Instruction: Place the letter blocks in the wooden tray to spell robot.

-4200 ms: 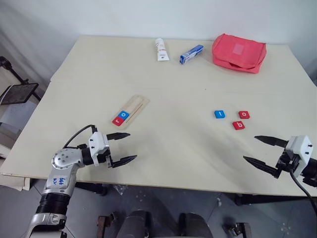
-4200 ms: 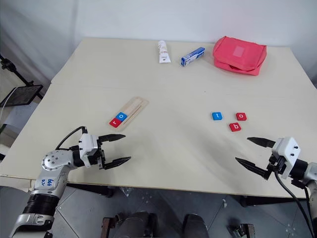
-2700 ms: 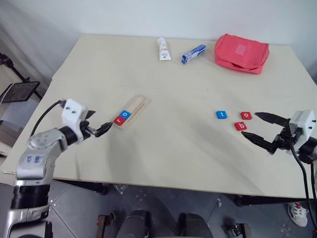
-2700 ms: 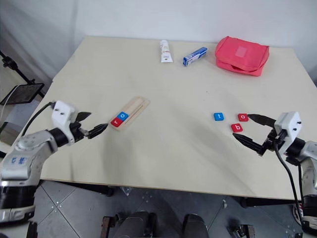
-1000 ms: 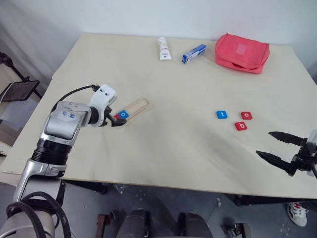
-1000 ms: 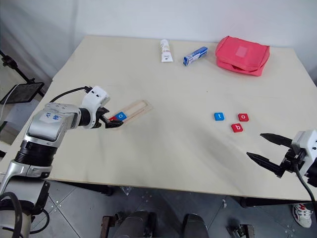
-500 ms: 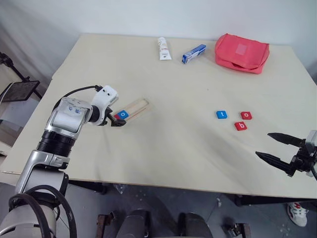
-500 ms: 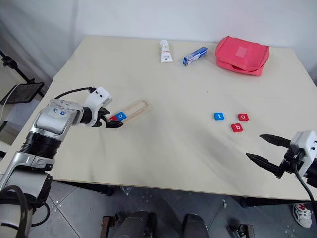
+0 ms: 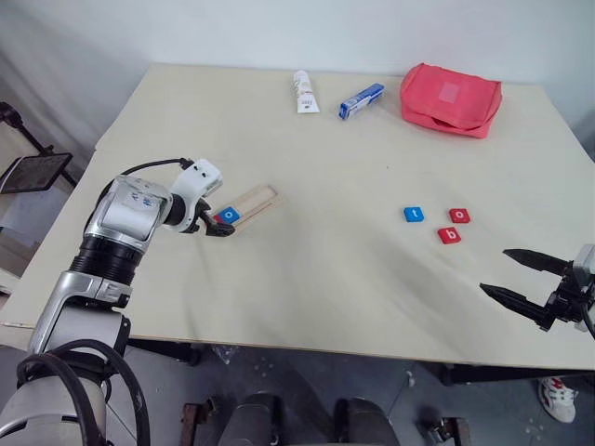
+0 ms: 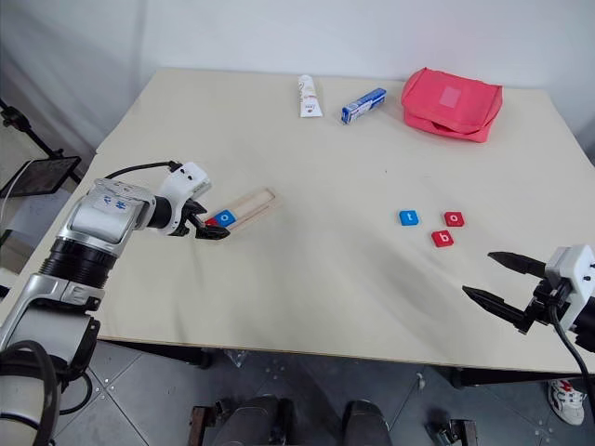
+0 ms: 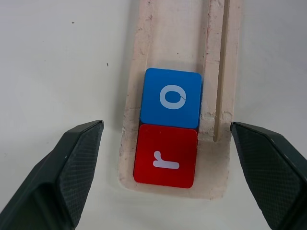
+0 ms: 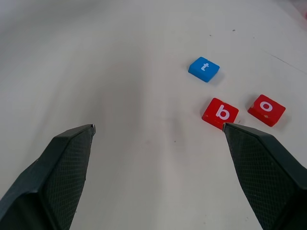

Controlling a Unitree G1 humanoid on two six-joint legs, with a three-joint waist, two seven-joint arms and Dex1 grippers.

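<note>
The wooden tray (image 9: 253, 201) lies slantwise at the table's left. Two letter blocks sit in its groove at the near end: a red "r" (image 11: 165, 155) and a blue "o" (image 11: 172, 97), touching. My left gripper (image 9: 216, 226) is open at that end, one finger (image 11: 72, 167) on each side of the tray, touching neither block. Three loose blocks lie at the right: blue "t" (image 9: 414, 214), red "o" (image 9: 458, 216), red "b" (image 9: 448, 235). My right gripper (image 9: 495, 270) hangs open and empty near the front edge, short of them.
At the back stand a white tube (image 9: 303, 91), a blue-and-white box (image 9: 359, 100) and a red zipped pouch (image 9: 450, 98). The table (image 9: 325, 279) is bare pale wood between tray and loose blocks. A black stand (image 9: 37, 172) is off the left edge.
My left gripper moved from the front edge to the tray's near end and has held there for the last second. The right gripper reached toward the loose blocks, then drew back empty.
</note>
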